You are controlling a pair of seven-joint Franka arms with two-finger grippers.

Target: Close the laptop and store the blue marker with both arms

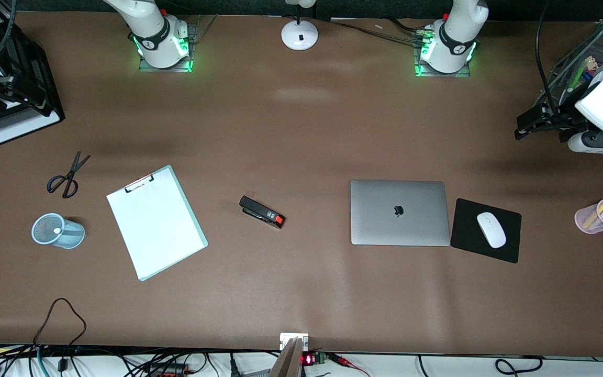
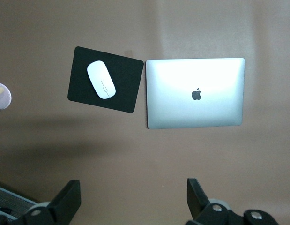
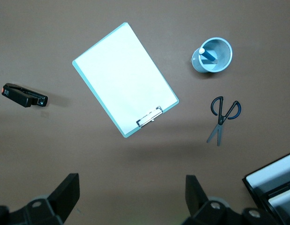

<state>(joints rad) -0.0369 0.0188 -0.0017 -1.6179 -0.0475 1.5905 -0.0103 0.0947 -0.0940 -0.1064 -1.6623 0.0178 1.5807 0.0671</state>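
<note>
At the right arm's end of the desk (image 1: 301, 293), the right claw (image 3: 130, 197) hangs in the air over the edge of a black paper tray (image 1: 19, 104). Its 2 fingers (image 3: 65, 197) are spread wide with nothing between them. Nearer to the front camera than the tray lie black-handled scissors (image 1: 66, 175), and nearer again stands a pale blue mesh cup (image 1: 58, 230). The blue marker (image 3: 209, 55) sits inside this cup, leaning with its white end up.

Beside the cup, toward the middle of the desk, lies a clipboard (image 1: 155, 222) holding a white sheet, turned at an angle. A black stapler (image 1: 262, 212) with a red end lies between the clipboard and the laptop (image 1: 400, 212), well apart from both. A white lamp base (image 1: 299, 34) stands between the 2 arm bases.

The laptop lies flat with its lid fully shut, the dark logo facing up. Just beside it, toward the left arm's end, is a black mouse pad (image 1: 505, 246) with a white mouse (image 1: 491, 229) on it. A pink cup (image 1: 589, 217) of pens stands near the desk's edge at that end.

The left claw (image 2: 133, 199) hangs over the left arm's end beside a wire rack (image 1: 594, 52), spread wide and holding nothing.
</note>
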